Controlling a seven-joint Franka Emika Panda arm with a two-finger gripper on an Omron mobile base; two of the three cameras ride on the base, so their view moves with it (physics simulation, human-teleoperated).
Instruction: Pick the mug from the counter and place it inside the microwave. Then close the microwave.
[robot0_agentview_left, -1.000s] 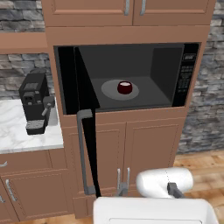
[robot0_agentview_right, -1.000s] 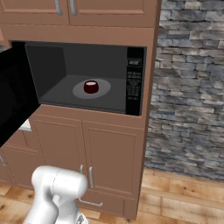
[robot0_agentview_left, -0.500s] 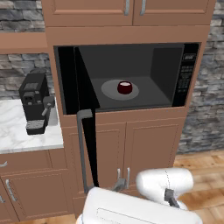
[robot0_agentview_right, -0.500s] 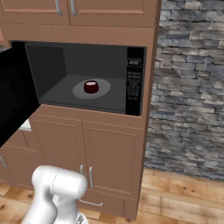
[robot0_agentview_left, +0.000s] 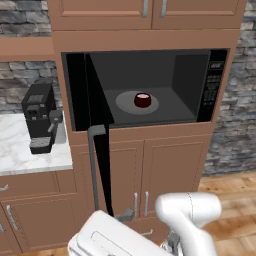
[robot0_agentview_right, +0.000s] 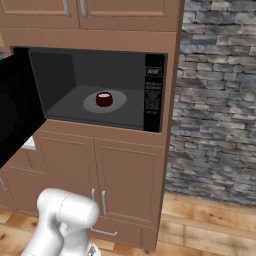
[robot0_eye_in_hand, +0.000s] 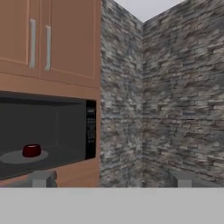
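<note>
A simulated kitchen of brown wooden cabinets and grey stone walls. At left, the white marble worktop (robot0_agentview_left: 20, 150) with grey veins carries a small black coffee machine (robot0_agentview_left: 41, 116). Beside it the large black built-in microwave (robot0_agentview_left: 150, 85) stands with its dark glass door (robot0_agentview_left: 97, 125) swung wide, long grey bar handle (robot0_agentview_left: 93, 165) outward. The small dark red rounded mug (robot0_agentview_left: 142, 100) sits upright on the round grey turntable (robot0_agentview_left: 125, 103) inside. The tool (robot0_eye_in_hand: 111, 179) is released, its 2 finger tips (robot0_eye_in_hand: 41, 178) spread wide, well apart from the mug.
</note>
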